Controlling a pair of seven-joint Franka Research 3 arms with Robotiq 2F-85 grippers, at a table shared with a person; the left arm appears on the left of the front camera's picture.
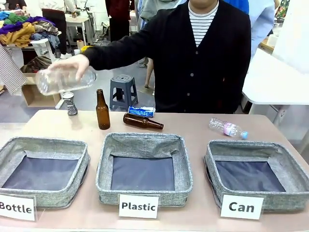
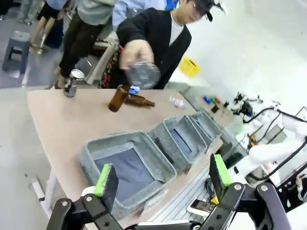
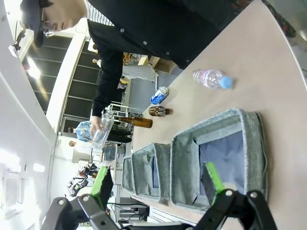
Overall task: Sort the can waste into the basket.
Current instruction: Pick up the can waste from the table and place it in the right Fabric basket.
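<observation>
here, person's hand [image 1: 73,63] outstretched sideways, clear bottle [image 1: 63,80] held level

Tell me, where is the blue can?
In the front view the blue can lies at the far edge of the table, near the middle, just behind the lying brown bottle.

My left gripper [image 2: 162,176], jaws wide, by the nearest grey bin [image 2: 112,140].
Beyond that bin: brown bottles [image 2: 117,98], silvery can [image 2: 72,82], hand [image 2: 136,51] holding clear bottle [image 2: 143,75].

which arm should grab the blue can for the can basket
Probably right: its open end effector hangs by the Can basket, and the blue can lies mid-table; the left end effector hangs by the Bottle basket.
</observation>
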